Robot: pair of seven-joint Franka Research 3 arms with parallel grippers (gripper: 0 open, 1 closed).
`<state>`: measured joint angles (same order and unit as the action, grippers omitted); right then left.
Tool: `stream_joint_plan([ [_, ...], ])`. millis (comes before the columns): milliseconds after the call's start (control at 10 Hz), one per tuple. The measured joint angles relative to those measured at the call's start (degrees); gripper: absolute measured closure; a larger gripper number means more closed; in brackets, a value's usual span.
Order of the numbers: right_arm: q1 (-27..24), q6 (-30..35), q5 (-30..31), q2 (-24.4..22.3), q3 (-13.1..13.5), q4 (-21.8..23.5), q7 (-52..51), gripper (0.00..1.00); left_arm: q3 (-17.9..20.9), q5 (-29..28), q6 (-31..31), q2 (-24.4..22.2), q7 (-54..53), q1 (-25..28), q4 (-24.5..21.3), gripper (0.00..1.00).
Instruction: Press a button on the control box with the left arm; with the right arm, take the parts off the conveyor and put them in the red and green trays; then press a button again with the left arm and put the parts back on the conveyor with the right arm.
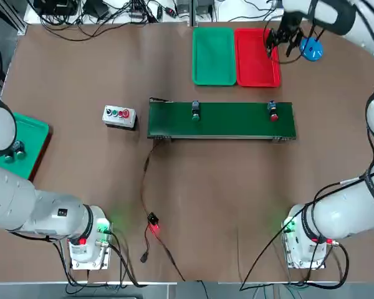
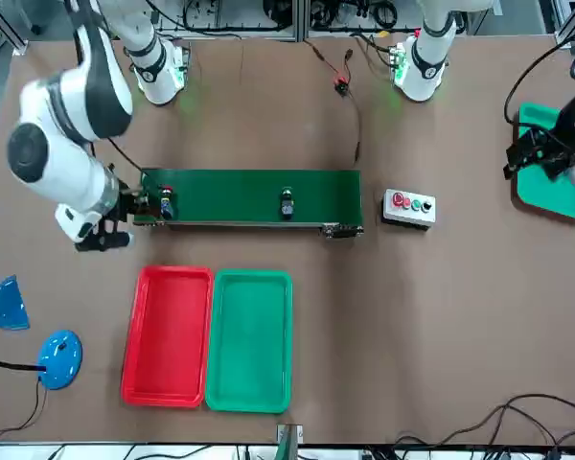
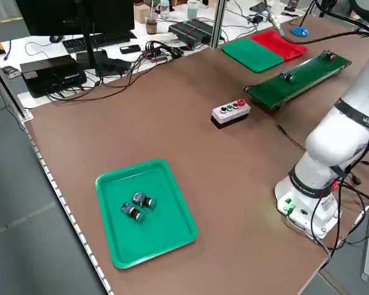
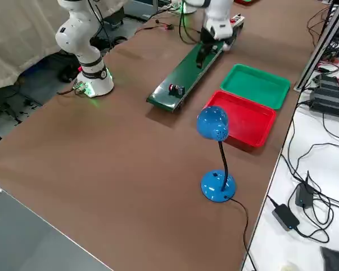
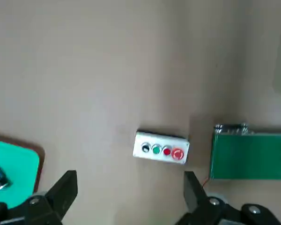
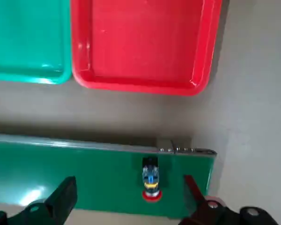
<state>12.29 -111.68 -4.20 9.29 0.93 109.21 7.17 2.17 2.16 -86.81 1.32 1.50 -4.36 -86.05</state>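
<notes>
The long green conveyor (image 1: 234,119) carries two parts, a green-capped one (image 1: 196,112) and a red-capped one (image 1: 273,112) near its right end. Beyond it lie the green tray (image 1: 214,56) and the red tray (image 1: 254,59), both bare. My right gripper (image 6: 126,194) hangs open high above the red-capped part (image 6: 151,180), which shows between its fingers. The grey control box (image 1: 119,116) sits left of the conveyor, with green and red buttons on top. Far to its left, my left gripper (image 5: 129,187) hovers open and looks down at the control box (image 5: 160,148).
A second green tray (image 3: 166,227) at the table's left edge holds two small parts (image 3: 137,206). A blue desk lamp (image 1: 311,48) stands right of the red tray. From the conveyor's left end, a cable with a red-lit plug (image 1: 153,225) trails toward the front edge.
</notes>
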Motion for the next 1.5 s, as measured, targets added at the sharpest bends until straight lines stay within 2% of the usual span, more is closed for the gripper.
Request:
stream_joint_plan([
  [100,-0.18,-5.66,0.0,-0.33,0.19,5.21,0.0,0.0,0.0,0.0,0.47,0.01,-1.01,0.08,0.0,0.0],
  [300,-0.48,-12.59,0.0,-1.74,0.28,13.53,-1.0,0.0,-0.04,0.0,0.47,0.14,-1.51,-0.04,0.0,0.0],
  [600,-0.61,-20.3,0.0,-5.22,0.28,23.69,-2.84,0.0,-0.32,0.0,-0.55,1.16,-1.51,-0.26,0.0,0.0],
  [800,-0.52,-27.35,0.0,-5.94,0.19,29.96,-3.23,0.0,-0.34,0.0,-1.21,1.49,-1.51,-0.32,0.01,0.0],
  [900,-0.41,-28.79,0.0,-5.94,0.13,31.34,-3.29,0.0,-0.34,0.0,-1.23,1.51,-1.47,-0.32,0.01,0.0],
  [1500,1.73,-31.92,0.0,-5.97,-0.29,32.02,-3.36,0.01,-0.32,0.0,-3.18,1.85,-1.41,-0.18,0.14,0.0],
])
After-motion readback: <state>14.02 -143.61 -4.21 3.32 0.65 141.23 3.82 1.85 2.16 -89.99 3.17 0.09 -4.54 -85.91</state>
